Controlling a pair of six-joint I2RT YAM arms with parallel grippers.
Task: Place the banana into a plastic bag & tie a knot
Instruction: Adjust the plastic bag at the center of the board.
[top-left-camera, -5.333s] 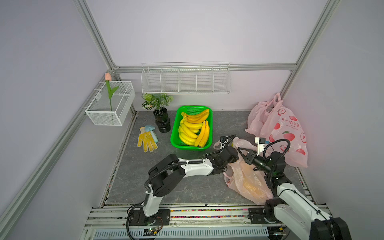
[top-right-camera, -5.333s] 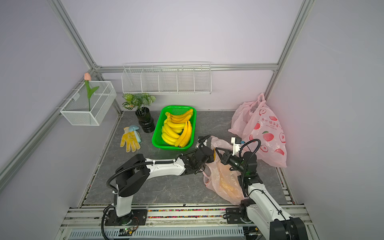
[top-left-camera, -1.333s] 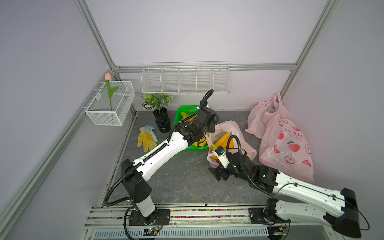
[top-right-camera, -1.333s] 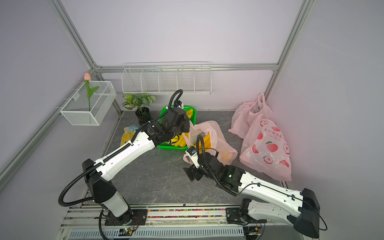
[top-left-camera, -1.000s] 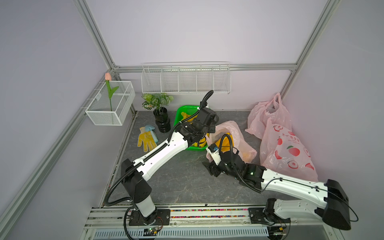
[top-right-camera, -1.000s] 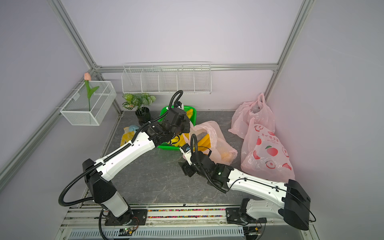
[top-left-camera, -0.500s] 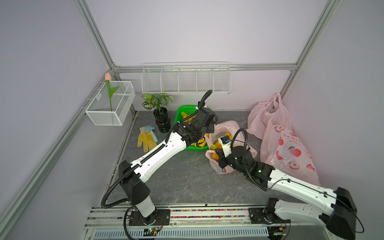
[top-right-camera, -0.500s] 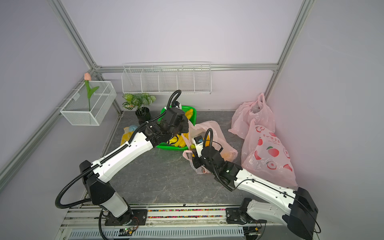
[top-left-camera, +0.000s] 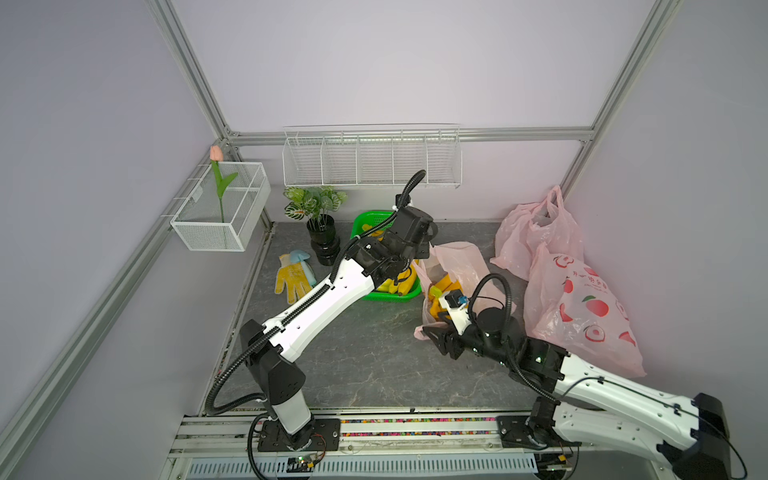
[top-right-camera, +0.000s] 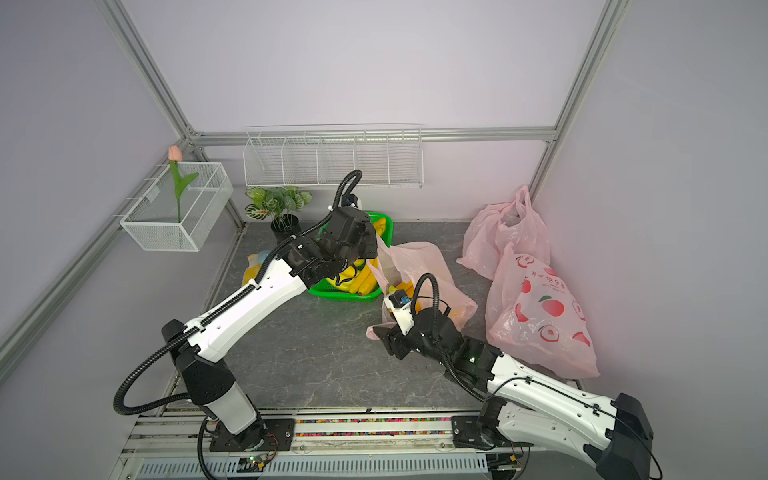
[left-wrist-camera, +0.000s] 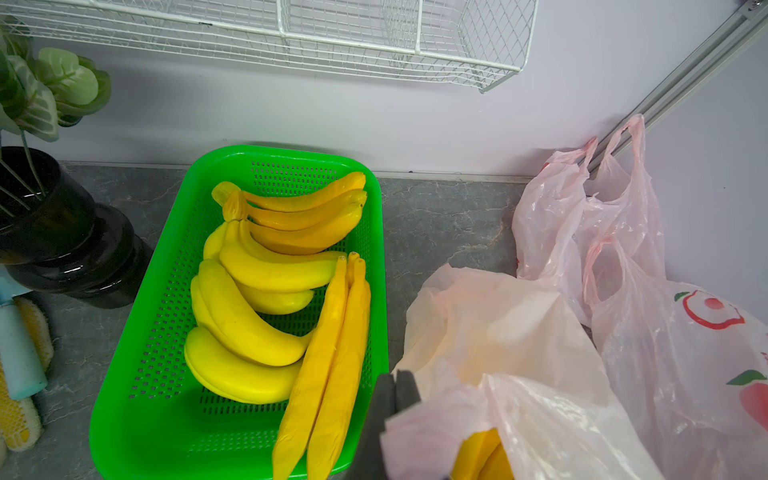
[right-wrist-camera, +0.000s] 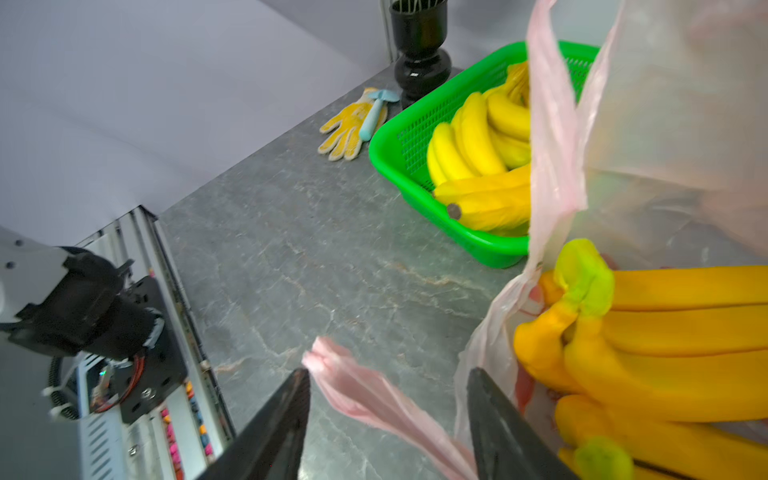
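Yellow glove (top-left-camera: 292, 277) under blue trowel (top-left-camera: 300, 255), just beside black vase (top-left-camera: 323, 243); wire rack (top-left-camera: 371, 160) on back wall; tulip (top-left-camera: 216, 153) in side wire basket (top-left-camera: 210, 235).

The bananas (left-wrist-camera: 249, 324) are yellow, the basket (left-wrist-camera: 166, 291) green, the bag (left-wrist-camera: 498, 324) pink.

Pink plastic bag (top-left-camera: 457, 258) — mouth open, unknotted; yel. banana bunch (right-wrist-camera: 685, 332) inside w/ green-tipped stem.

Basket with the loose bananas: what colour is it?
Bright green with perforated walls; the basket shows best in the left wrist view.
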